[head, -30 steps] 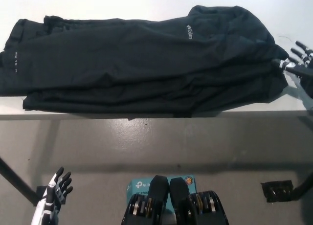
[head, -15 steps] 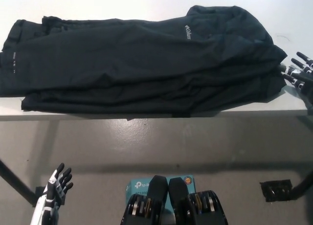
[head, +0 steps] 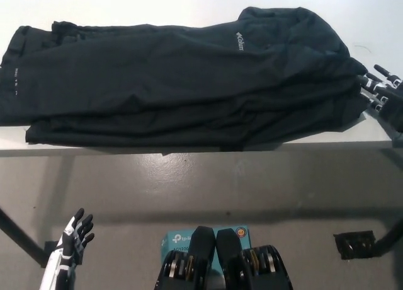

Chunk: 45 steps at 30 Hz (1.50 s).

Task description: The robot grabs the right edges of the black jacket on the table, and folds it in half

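Black jacket (head: pixel 182 82) spread across the white bench (head: pixel 189 6), with the right robot hand (head: pixel 381 91) at its right edge.

The jacket lies flat and wrinkled, covering most of the bench from left to right, its front hem running along the near edge of the bench and a small white logo (head: pixel 238 41) showing on the upper right part. The right robot hand sits at the far right of the view, its fingers spread wide and touching or just beside the jacket's right edge, holding nothing. The left robot hand (head: pixel 70 243) hangs low at the lower left, below the bench and well apart from the jacket, fingers apart and empty. A teal box (head: pixel 176 241) lies on the floor below.
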Tool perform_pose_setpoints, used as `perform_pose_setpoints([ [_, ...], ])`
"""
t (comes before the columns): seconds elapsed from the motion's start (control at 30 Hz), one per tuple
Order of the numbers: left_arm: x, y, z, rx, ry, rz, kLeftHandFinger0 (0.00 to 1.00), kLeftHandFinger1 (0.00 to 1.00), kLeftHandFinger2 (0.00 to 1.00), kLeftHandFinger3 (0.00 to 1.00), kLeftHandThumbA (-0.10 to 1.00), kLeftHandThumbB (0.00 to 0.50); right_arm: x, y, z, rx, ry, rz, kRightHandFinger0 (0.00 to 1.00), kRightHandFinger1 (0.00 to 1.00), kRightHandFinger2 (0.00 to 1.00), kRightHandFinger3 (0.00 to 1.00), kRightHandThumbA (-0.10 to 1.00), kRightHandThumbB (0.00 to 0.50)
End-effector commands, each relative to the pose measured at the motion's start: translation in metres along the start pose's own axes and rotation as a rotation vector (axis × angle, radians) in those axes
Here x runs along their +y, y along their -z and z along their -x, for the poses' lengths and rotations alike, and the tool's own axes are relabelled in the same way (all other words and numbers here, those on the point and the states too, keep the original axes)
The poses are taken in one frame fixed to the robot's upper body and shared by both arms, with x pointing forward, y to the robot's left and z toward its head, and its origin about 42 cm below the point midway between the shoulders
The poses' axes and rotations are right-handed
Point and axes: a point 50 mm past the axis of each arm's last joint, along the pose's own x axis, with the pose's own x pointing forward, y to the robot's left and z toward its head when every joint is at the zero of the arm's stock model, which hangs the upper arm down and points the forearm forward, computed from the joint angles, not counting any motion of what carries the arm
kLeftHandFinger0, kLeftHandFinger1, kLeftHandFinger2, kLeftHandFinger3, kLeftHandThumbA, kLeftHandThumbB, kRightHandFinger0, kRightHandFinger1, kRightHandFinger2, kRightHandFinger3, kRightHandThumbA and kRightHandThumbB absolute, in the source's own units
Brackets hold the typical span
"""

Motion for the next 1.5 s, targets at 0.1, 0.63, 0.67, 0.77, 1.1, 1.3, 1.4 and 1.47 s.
perform_pose_setpoints([
  [0.1,0.004,-0.01,-0.001,-0.066,0.013,-0.05,1.0,1.0,1.0,1.0,1.0,0.066,0.036,-0.028,-0.01,-0.041,-0.112,-0.081,1.0,1.0,1.0,1.0,1.0,0.44],
  [0.63,0.004,-0.012,-0.005,-0.067,0.01,-0.041,1.0,1.0,1.0,1.0,1.0,0.071,0.053,-0.002,-0.023,0.034,-0.16,-0.113,1.0,1.0,1.0,1.0,1.0,0.465],
  [0.67,0.004,-0.012,-0.005,-0.068,0.008,-0.042,1.0,1.0,1.0,1.0,1.0,0.073,0.055,-0.001,-0.024,0.032,-0.158,-0.108,1.0,1.0,1.0,1.0,1.0,0.465],
  [0.77,0.004,-0.012,-0.005,-0.078,0.008,-0.046,1.0,1.0,1.0,1.0,1.0,0.07,0.066,0.002,-0.028,0.034,-0.174,-0.121,1.0,1.0,1.0,1.0,1.0,0.491],
  [1.1,0.003,-0.012,-0.007,-0.067,0.016,-0.044,1.0,1.0,1.0,1.0,1.0,0.099,0.105,0.007,-0.038,0.032,-0.267,-0.189,1.0,1.0,1.0,1.0,0.98,0.5],
  [1.3,0.002,-0.015,-0.011,-0.077,0.016,-0.04,1.0,1.0,1.0,1.0,1.0,0.08,0.124,0.003,-0.045,-0.065,-0.161,-0.145,0.01,0.36,0.66,0.55,0.41,0.445],
  [1.4,0.002,-0.015,-0.013,-0.076,0.017,-0.045,1.0,1.0,1.0,1.0,1.0,0.083,0.135,-0.001,-0.048,-0.099,-0.088,-0.161,0.0,0.07,0.43,0.76,-0.1,0.25],
  [1.47,0.002,-0.016,-0.013,-0.078,0.016,-0.044,1.0,1.0,1.0,1.0,1.0,0.079,0.141,-0.001,-0.047,-0.142,-0.061,-0.105,0.0,0.05,0.47,0.46,-0.1,0.145],
])
